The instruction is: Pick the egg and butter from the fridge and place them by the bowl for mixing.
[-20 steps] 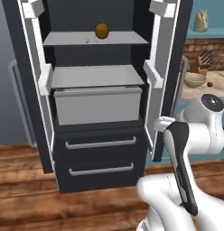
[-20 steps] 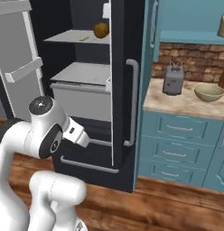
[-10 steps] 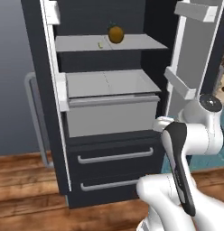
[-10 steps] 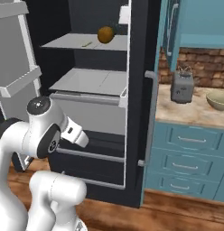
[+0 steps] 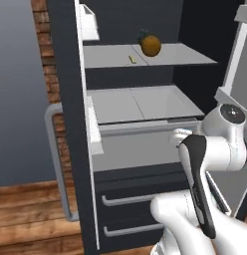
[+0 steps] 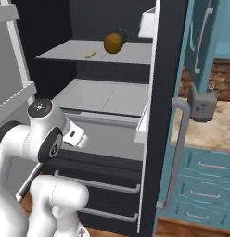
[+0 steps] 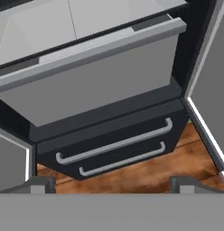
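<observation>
The black fridge [image 5: 140, 164] stands open in front of me, its pale grey shelves showing. The butter [image 5: 130, 60], a thin pale-yellow stick, lies on the upper shelf just left of an orange round fruit [image 5: 151, 45]. From the right base view the butter [image 6: 90, 54] and fruit [image 6: 113, 42] sit on that same shelf. My gripper [image 7: 112, 186] is open with nothing between its fingertips [image 7: 39, 185]. It points at the fridge's grey crisper drawer [image 7: 100, 76] and the lower black drawers [image 7: 114, 144]. The egg and the bowl are out of view.
The left door [image 5: 70, 124] with its grey bar handle [image 5: 56, 164] hangs open on my left. The right door edge [image 6: 163, 115] and handle [image 6: 179, 152] stand on my right. Beyond are a toaster [image 6: 202, 104] on the counter, teal cabinets [image 6: 205, 176] and wood floor [image 7: 168, 167].
Both base views have shifted and the fridge looms larger and nearer: the base has driven towards it. The arm keeps its pose and the gripper stays open.
</observation>
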